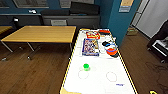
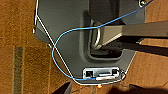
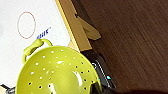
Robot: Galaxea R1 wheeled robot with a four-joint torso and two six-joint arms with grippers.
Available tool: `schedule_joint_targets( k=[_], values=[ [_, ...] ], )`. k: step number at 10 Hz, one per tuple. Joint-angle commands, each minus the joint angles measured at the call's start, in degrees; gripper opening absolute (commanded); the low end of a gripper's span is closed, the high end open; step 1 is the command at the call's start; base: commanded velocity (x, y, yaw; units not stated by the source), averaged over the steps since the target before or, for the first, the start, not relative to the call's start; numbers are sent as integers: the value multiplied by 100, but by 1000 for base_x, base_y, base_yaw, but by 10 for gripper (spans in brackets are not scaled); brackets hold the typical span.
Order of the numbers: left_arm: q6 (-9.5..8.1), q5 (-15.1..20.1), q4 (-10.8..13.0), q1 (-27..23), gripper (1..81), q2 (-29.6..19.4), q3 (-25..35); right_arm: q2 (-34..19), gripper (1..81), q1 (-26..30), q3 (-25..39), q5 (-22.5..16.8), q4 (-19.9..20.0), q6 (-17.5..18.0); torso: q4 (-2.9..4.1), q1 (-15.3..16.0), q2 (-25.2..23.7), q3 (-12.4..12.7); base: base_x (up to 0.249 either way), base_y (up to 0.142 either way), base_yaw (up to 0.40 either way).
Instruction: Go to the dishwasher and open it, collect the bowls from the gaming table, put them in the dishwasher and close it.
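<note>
You have the stacked bowls (image 1: 112, 51) far up the white counter (image 1: 100, 80), along its right edge, nearer your right arm. A lime colander (image 3: 58, 72) sits close under that wrist; I cannot tell either jaws' state.

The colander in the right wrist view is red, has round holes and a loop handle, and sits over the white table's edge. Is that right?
Not quite. The right wrist view shows the colander as lime green, not red. The rest stands: it has round holes and a loop handle, and sits over the edge of the white table.
</note>
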Motion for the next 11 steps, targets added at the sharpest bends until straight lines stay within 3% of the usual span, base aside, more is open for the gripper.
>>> schedule_joint_targets(
  k=[1, 3, 7, 8, 11],
  values=[
    [2, 261, 48, -27, 811, -173, 280, -473, 10, -364, 452, -146, -29, -436, -2, 0, 0, 0, 0, 0, 0],
    [2, 234, 48, -114, 811, -690, 1049, -395, 10, -1416, 785, 755, -134, -611, -2, 0, 0, 0, 0, 0, 0],
    [2, 234, 48, -404, 811, -1727, 2421, 219, 10, -3341, 726, 2617, -757, -611, 0, -2, 0, 0, 0, 0, 0],
    [-6, 234, 39, -501, 811, -2020, 2759, 512, 10, -3668, 469, 2939, -873, -603, -2, -2, 0, 0, 0, 0, 0],
    [-15, 234, -31, -791, 811, -3065, 3884, 1487, 10, -4240, -5, 3317, -970, -611, 0, -2, 0, 0, 0, 0, 0]
  ],
)
